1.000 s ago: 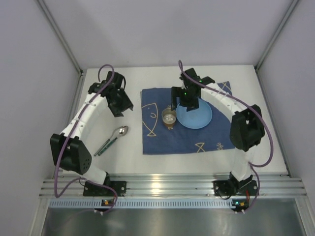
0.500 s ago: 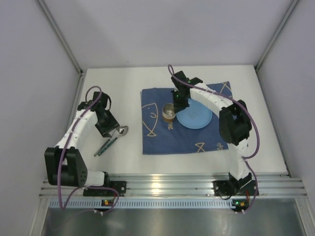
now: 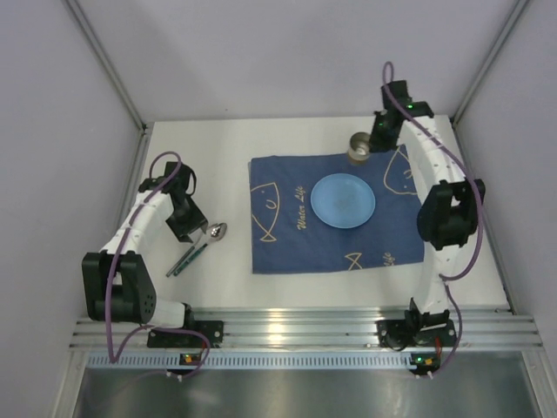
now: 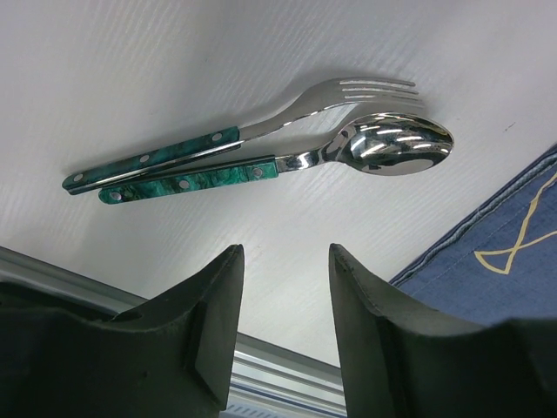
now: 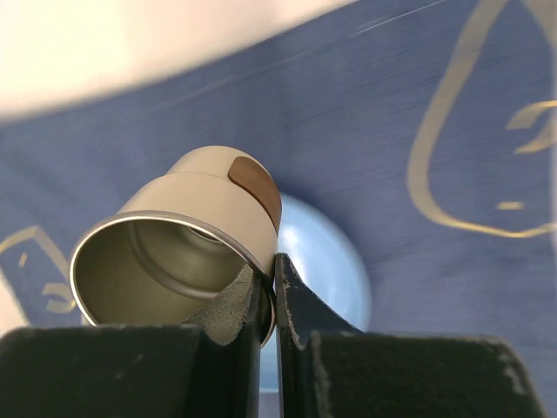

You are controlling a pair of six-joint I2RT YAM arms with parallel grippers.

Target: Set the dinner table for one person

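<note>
Right end effector (image 5: 274,261) pinches the metal cup (image 5: 174,252) by its rim, over the far right edge of the blue cloth (image 3: 287,235). Blue plate (image 3: 343,200) sits on the cloth. Left end effector (image 4: 285,252) is spread with nothing between its fingers, above the green-handled spoon (image 4: 383,146) and fork (image 4: 348,91), which lie side by side on the white table (image 3: 287,144) left of the cloth. The table spans under both arms.

Plate (image 3: 343,199) on cloth (image 3: 287,239) on dinner table (image 3: 218,148); fork (image 4: 165,155), spoon (image 4: 387,145) left of cloth; cup (image 3: 359,148) at its far edge.
</note>
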